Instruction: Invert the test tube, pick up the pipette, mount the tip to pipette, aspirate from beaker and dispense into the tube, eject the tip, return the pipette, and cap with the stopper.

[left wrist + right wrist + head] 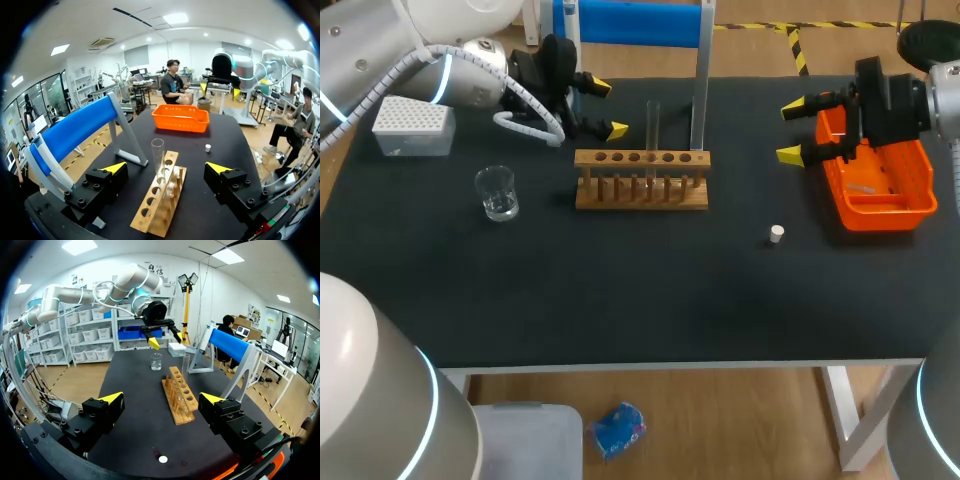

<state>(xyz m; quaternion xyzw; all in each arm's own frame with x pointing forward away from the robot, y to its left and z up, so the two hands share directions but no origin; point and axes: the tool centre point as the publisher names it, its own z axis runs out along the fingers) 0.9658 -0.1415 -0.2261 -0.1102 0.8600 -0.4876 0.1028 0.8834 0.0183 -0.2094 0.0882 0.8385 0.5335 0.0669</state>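
A clear test tube (653, 125) stands upright in the wooden rack (641, 181) at mid table. My left gripper (608, 108) hovers open just left of the rack, the tube (158, 157) ahead between its empty fingers. A glass beaker (497, 193) stands front left of the rack, a white tip box (413, 127) at far left. The small white stopper (776, 234) lies right of the rack. My right gripper (792, 130) hangs open and empty at the left edge of the orange tray (920, 200), in which a small clear piece lies.
A blue stand (632, 20) with a metal post (700, 80) rises behind the rack. In the right wrist view the rack (179, 395), the beaker (156, 361) and my left gripper (162, 335) lie ahead, the stopper (163, 459) just under the fingers.
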